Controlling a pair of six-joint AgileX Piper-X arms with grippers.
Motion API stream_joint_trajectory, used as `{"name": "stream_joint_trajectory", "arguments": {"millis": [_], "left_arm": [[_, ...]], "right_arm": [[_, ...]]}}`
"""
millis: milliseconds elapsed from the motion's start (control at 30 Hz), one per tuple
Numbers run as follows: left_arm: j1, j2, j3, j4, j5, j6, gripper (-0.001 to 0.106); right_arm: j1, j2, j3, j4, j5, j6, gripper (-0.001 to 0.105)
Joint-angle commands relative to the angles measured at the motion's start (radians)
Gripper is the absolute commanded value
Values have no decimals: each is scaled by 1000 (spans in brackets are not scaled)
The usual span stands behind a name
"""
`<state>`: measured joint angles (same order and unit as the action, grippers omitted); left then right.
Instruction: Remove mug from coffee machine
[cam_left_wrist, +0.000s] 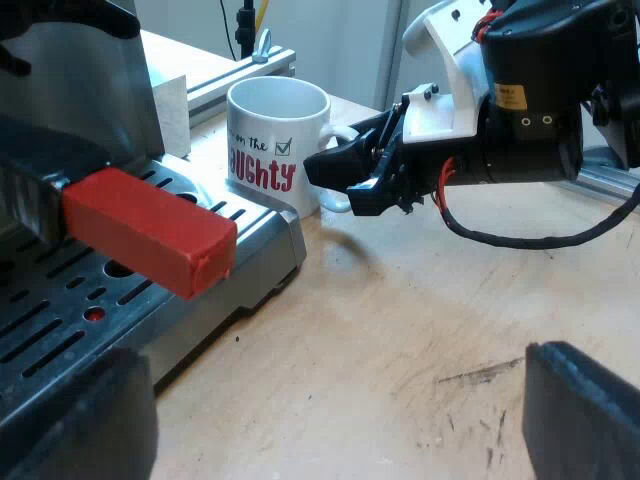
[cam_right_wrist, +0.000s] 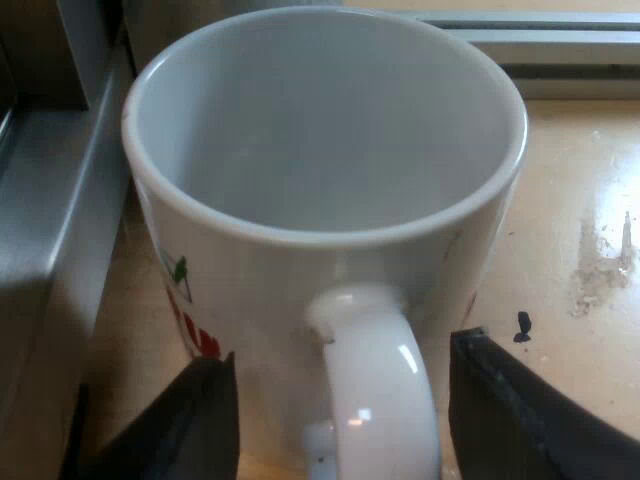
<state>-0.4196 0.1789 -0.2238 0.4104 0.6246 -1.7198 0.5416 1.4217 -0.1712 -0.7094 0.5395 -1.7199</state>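
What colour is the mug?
The mug is white with red and black writing, best seen in the left wrist view.

You have the white ceramic mug (cam_left_wrist: 275, 145) on the pale wooden table (cam_left_wrist: 400, 330), just beside the steel drip tray (cam_left_wrist: 255, 265). The black right gripper (cam_right_wrist: 345, 400) straddles the mug handle (cam_right_wrist: 370, 370), and the red-ended handle (cam_left_wrist: 150, 230) juts over the tray.

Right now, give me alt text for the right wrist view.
An empty white mug stands on the wooden table beside the espresso machine, its handle inside the open right end effector.
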Motion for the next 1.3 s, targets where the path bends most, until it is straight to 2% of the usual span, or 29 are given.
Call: {"name": "stream_joint_trajectory", "arguments": {"millis": [33, 300, 500, 567, 733, 833, 900, 933, 967, 1200, 1267, 1300], "left_arm": [[-4, 1, 1, -13, 1, -10, 77], [-4, 1, 1, -16, 1, -10, 77], [-4, 1, -12, -21, -15, -10, 77], [-4, 1, -26, -19, -52, -10, 77], [-4, 1, -56, -16, -109, -10, 77], [-4, 1, -84, -2, -167, -10, 77], [-4, 1, -111, 24, -229, -10, 77], [-4, 1, -127, 48, -253, -10, 77], [-4, 1, -144, 75, -267, -10, 77], [-4, -1, -231, 219, -283, -10, 77], [-4, -1, -284, 304, -356, -27, 77], [-4, -1, -291, 320, -361, -34, 77]], "right_arm": [[12, -39, -9, 24, -2, -3, 51], [24, -213, -9, 267, -2, -3, 51], [24, -417, -9, 479, -28, 15, 51], [24, -506, -15, 595, -28, 37, 51], [24, -659, -42, 823, -64, 42, 51], [24, -725, -67, 951, -90, 42, 51], [24, -735, -73, 969, -92, 42, 51], [24, -799, -106, 1088, -127, 42, 51], [24, -821, -126, 1130, -145, 42, 51], [24, -871, -272, 1392, -187, 64, 51], [24, -871, -338, 1476, -205, 70, 51], [24, -871, -355, 1495, -218, 70, 51]]}}
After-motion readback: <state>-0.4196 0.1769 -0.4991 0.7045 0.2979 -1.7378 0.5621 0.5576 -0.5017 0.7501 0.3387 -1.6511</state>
